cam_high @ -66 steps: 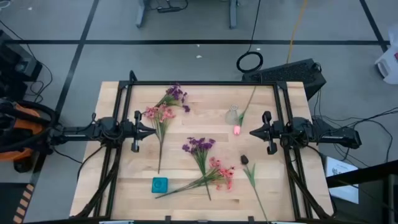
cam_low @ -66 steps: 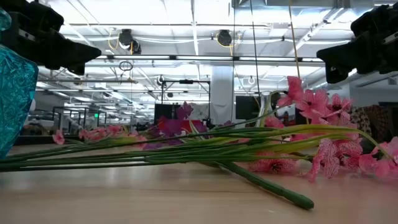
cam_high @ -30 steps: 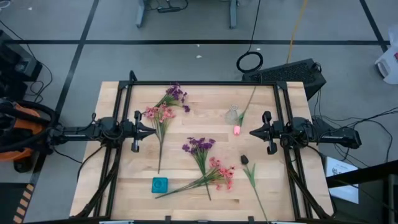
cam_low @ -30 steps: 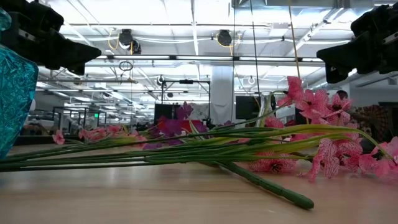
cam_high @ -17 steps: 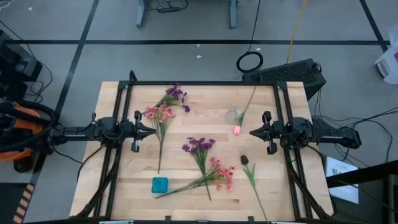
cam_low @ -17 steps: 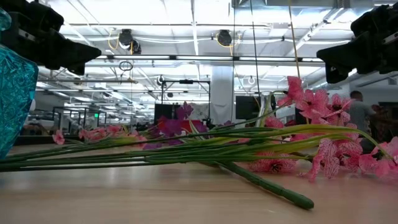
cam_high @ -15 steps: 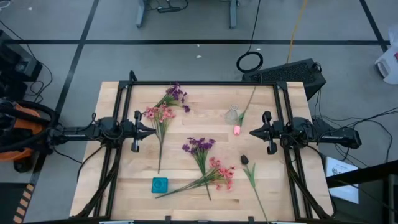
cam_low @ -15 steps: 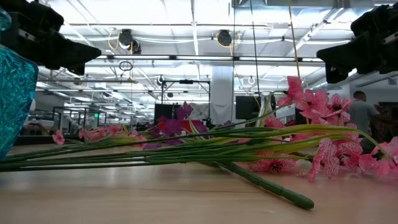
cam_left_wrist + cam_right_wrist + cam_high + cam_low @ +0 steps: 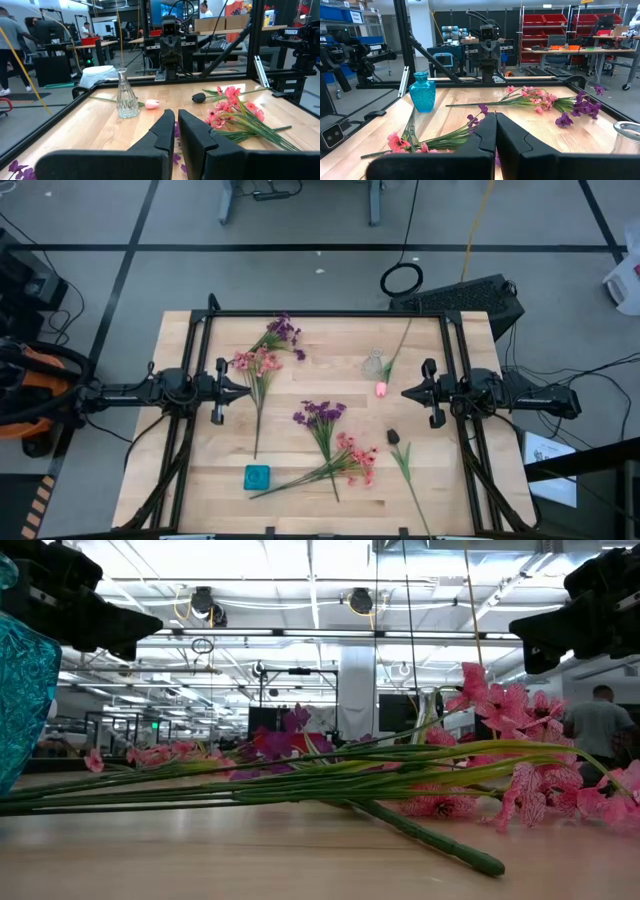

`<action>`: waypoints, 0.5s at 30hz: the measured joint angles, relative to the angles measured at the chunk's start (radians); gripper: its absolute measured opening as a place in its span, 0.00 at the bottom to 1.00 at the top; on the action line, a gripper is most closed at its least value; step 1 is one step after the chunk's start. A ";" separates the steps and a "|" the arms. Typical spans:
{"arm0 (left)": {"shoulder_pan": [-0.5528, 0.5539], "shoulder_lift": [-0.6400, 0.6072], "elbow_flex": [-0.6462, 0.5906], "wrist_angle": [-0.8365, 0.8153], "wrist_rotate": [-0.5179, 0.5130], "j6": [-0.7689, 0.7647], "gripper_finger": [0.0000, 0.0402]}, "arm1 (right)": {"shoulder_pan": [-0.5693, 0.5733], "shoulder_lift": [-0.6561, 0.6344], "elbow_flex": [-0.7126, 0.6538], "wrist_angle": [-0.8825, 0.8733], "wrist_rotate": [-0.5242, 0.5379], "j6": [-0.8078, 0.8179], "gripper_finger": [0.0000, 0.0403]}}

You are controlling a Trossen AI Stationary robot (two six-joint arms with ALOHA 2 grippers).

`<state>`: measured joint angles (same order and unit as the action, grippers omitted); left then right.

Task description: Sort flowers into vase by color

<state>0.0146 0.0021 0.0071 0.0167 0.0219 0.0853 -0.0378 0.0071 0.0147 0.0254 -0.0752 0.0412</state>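
Note:
Flowers lie flat on the wooden table: a purple spray [image 9: 283, 330] and a pink spray [image 9: 257, 362] at the far left, a purple spray [image 9: 320, 413] in the middle, a pink spray [image 9: 355, 458] nearer. A pink bud [image 9: 381, 389] and a dark bud [image 9: 394, 437] lie on long stems to the right. A clear glass vase [image 9: 374, 364] stands right of centre. A blue vase [image 9: 257, 476] stands near the front left. My left gripper [image 9: 243, 390] and right gripper [image 9: 407, 393] hover shut and level above the table's sides, pointing at each other.
A black frame [image 9: 320, 314] runs around the table's edges. The bare wood between the sprays is narrow; the widest free patch is in the far middle. A person [image 9: 598, 725] stands in the room beyond the table.
Both arms and all flowers have kept still. Only the person in the room behind has walked further into the low view at the right.

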 joint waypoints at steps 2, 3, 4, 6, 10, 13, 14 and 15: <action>0.000 0.000 0.000 0.000 0.000 0.000 0.08 | 0.000 0.000 0.000 0.000 0.000 0.000 0.00; 0.000 0.000 0.000 0.000 0.000 0.000 0.08 | 0.000 0.000 0.000 0.000 0.000 0.000 0.00; 0.000 0.000 0.000 0.000 0.000 0.000 0.08 | 0.000 0.000 0.000 0.000 0.000 0.000 0.00; 0.000 0.000 0.000 0.000 0.000 0.000 0.08 | 0.000 0.000 0.000 0.000 0.000 0.000 0.00; 0.000 0.000 0.000 0.000 0.000 0.000 0.08 | 0.000 0.000 0.000 0.000 0.000 0.000 0.00; 0.000 0.000 0.000 0.000 0.000 0.000 0.08 | 0.000 0.000 0.000 0.000 0.000 0.000 0.00; 0.000 0.000 0.000 0.000 0.000 0.000 0.08 | 0.000 0.000 0.000 0.000 0.000 0.000 0.00; 0.000 0.000 0.000 0.000 0.000 0.000 0.08 | 0.000 0.000 0.000 0.000 0.000 0.000 0.00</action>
<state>0.0147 0.0025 0.0071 0.0166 0.0219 0.0853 -0.0377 0.0071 0.0149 0.0254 -0.0753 0.0413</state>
